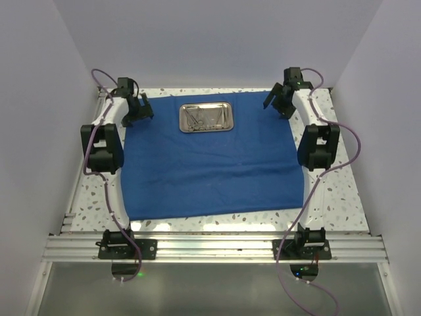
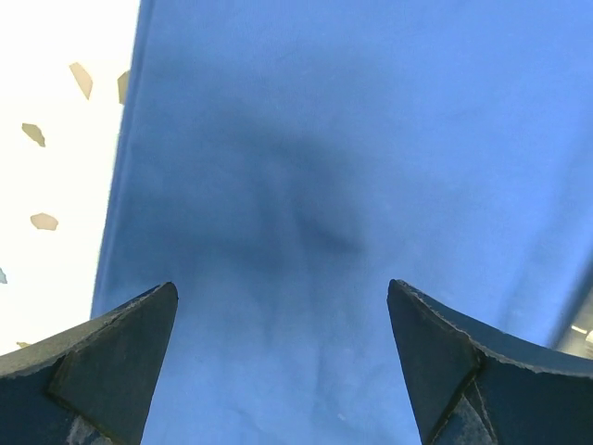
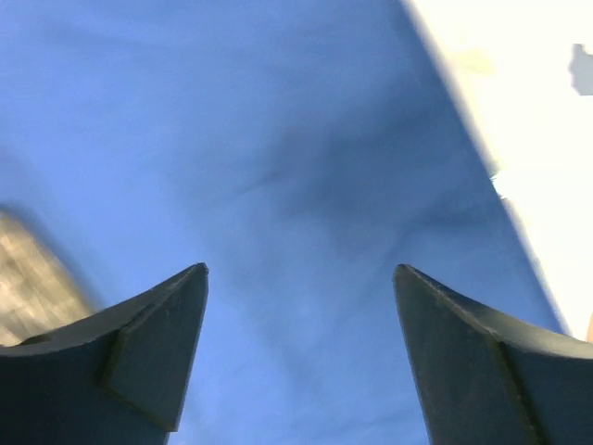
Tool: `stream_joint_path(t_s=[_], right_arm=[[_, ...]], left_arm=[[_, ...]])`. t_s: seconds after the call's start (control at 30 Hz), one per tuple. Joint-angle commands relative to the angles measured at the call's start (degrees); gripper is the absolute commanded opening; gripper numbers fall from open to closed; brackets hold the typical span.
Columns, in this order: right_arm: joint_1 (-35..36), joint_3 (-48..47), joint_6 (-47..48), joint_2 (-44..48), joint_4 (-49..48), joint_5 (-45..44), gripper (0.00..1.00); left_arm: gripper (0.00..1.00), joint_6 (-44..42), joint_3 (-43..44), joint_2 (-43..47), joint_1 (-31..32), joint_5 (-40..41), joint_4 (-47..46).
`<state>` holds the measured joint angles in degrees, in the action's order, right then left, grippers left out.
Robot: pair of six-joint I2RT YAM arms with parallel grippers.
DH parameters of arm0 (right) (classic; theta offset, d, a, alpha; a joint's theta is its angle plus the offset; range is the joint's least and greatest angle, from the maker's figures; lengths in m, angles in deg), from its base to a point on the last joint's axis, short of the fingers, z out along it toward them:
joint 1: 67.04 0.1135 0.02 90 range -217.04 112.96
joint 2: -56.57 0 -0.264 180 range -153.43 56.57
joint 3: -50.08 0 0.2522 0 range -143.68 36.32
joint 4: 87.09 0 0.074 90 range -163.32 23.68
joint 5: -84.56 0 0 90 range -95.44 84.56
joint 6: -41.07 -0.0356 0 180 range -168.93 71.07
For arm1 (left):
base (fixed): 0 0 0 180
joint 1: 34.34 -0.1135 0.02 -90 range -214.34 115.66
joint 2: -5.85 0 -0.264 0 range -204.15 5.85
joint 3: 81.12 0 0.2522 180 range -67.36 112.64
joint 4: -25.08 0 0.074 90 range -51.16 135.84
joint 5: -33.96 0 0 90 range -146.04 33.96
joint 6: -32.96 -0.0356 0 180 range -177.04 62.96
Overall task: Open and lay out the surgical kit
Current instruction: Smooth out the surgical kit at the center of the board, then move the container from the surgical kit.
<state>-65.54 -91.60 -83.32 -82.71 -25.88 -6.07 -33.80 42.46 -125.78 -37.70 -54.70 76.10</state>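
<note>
On my far left, the left gripper (image 1: 138, 116) hangs low over the far-left corner of the royal-blue cloth wrap (image 1: 210, 174), its jaws released and spread wide with only blue cloth showing between them. The wrap lies opened flat on the speckled tabletop (image 1: 332, 197), with a few soft creases. At its far middle sits the small steel tray (image 1: 206, 104), with the thin silver instruments (image 1: 197, 118) still bunched inside; I cannot tell them apart from here. On the right, the right gripper (image 1: 277, 108) is over the far-right corner, jaws also released and grasping nothing.

I judge the unwrapping done and the laying-out not yet started. To do it well, I'd lift both arms clear before moving inward, so a fingertip doesn't drag the cloth. Then I'd come down on the tray from above with one arm and take a single instrument. I'd set each piece well apart on the bare blue nearer me.
</note>
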Motion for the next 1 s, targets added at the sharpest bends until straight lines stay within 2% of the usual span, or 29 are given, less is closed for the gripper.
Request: stream_joint_path(t_s=[0.0,0.17,0.3,0.47,0.53,0.7,0.97], right_arm=[[3.8,-1.0,-0.1,8.1,-4.4,5.5,0.8],[8.6,-6.9,-1.1,3.1,-2.1,7.4,0.55],[10.9,-13.1,-2.4,-1.9,-0.4,8.5,0.44],[12.1,-14.2,-3.4,-5.5,-1.8,9.1,0.26],[12.7,-15.2,-3.2,-7.5,-1.6,8.7,0.25],[13.6,-16.7,-3.6,-10.3,-1.2,7.9,0.3],[15.0,-17.5,-4.2,-12.5,-1.8,7.1,0.31]], left_arm=[[1.0,1.5,2.1,7.9,2.6,-2.9,-4.0],[0.98,1.5,6.4,6.2,7.7,-4.6,-4.4],[0.95,1.8,11.7,1.7,12.0,-4.8,-3.0],[0.76,4.3,11.5,-0.5,13.3,-7.4,-4.5],[0.72,4.1,11.6,-1.3,13.7,-7.5,-5.0],[0.71,3.6,12.1,-3.0,13.9,-7.8,-5.3],[0.69,1.7,12.2,-5.0,13.9,-8.3,-5.8]])
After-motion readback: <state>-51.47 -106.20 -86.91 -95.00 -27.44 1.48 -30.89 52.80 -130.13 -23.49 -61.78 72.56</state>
